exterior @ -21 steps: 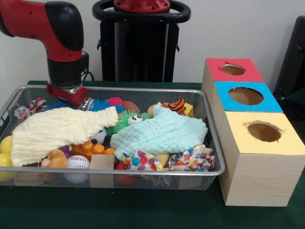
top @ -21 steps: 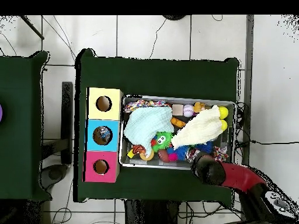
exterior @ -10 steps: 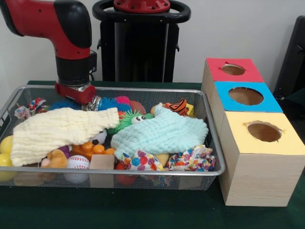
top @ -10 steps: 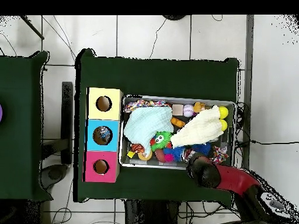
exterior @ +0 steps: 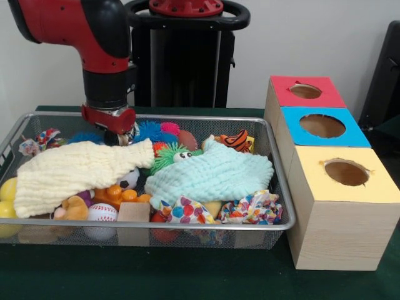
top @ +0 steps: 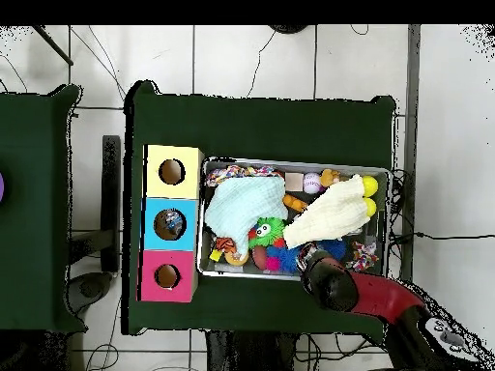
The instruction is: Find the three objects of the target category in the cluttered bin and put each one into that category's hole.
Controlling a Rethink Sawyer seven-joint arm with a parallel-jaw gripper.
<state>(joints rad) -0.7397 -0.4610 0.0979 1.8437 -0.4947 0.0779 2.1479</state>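
Note:
The wire bin (exterior: 187,223) holds a jumble of toys under a yellow cloth (exterior: 75,172) and a light blue cloth (exterior: 212,175). My gripper (exterior: 119,134) hangs low at the bin's back rim, just behind the yellow cloth's upper edge and next to a blue spiky ball (exterior: 149,130). Its tip is hidden by the cloth. A green fuzzy toy with eyes (exterior: 170,155) and a tiger toy (exterior: 234,139) poke out nearby. In the overhead view the gripper (top: 314,261) sits at the bin's (top: 295,162) lower edge, beside the yellow cloth (top: 329,213).
Three wooden boxes stand beside the bin, with a red hole (exterior: 305,91), a blue hole (exterior: 322,125) and a yellow hole (exterior: 345,172). Along the bin's front lie a baseball (exterior: 102,212), a wooden block (exterior: 134,212), yellow balls (exterior: 7,189) and a dotted cloth (exterior: 250,209).
The arm has slid along the bin's back rim toward the boxes. The blue and pink spiky balls and the green toy shifted slightly the same way.

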